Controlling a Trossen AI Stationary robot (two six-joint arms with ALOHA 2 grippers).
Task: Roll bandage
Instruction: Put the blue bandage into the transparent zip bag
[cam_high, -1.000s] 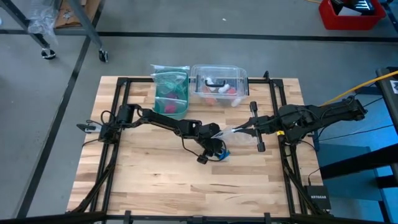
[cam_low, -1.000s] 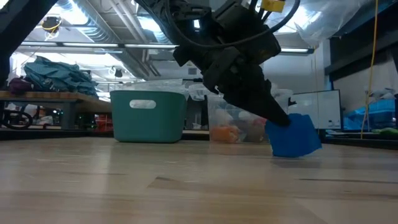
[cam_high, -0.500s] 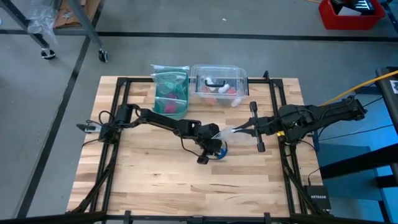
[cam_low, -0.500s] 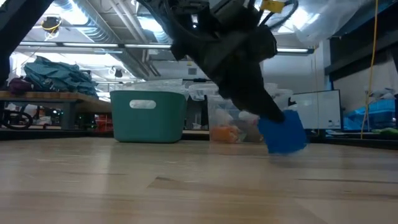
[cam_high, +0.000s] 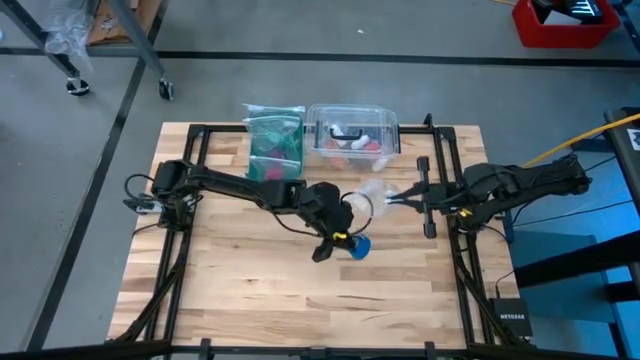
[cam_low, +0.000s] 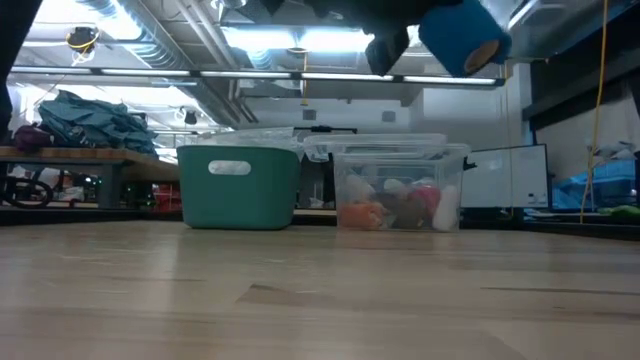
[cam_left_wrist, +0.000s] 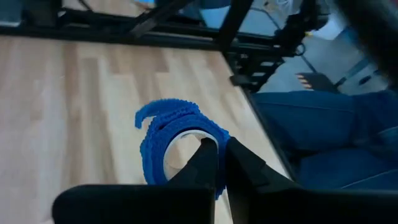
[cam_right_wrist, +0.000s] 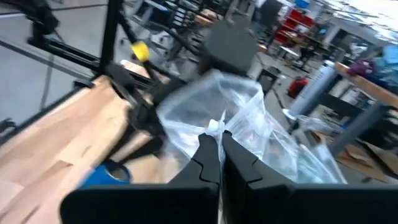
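The bandage (cam_high: 358, 246) is a bright blue roll with a loose tail (cam_left_wrist: 149, 115). It hangs high over the table's middle in the low view (cam_low: 462, 36). My left gripper (cam_high: 346, 240) is shut on it and also shows in its wrist view (cam_left_wrist: 217, 152). My right gripper (cam_high: 393, 198) is to the right of it and a little farther back, shut on a clear plastic bag (cam_high: 369, 191). The right wrist view shows that bag (cam_right_wrist: 217, 106), and the blue roll (cam_right_wrist: 107, 174) lower down. My left gripper pinches the roll's wall (cam_left_wrist: 219, 133) at its rim. One finger (cam_left_wrist: 205, 155) seems to sit inside the hollow and the other (cam_left_wrist: 241, 163) outside. The roll is lifted clear of the table, its open end toward the camera. My right gripper pinches a bunched fold of the clear bag (cam_right_wrist: 216, 127) between its two fingers, coming level from the table's right. The bag is crumpled and spreads out beyond the fingertips, off the table as far as shows.
A clear plastic box (cam_high: 351, 135) with small items stands at the far edge. A teal bin (cam_high: 273, 146) with a bagged item stands to its left. Black frame rails (cam_high: 196, 190) run along both table sides. Bare wood (cam_high: 250, 290) lies near the front.
My left gripper has risen from the table with the blue roll, which stood on the wood a second ago and now hangs well above it. My right arm has drawn back a little toward the table's right and far side with the bag.
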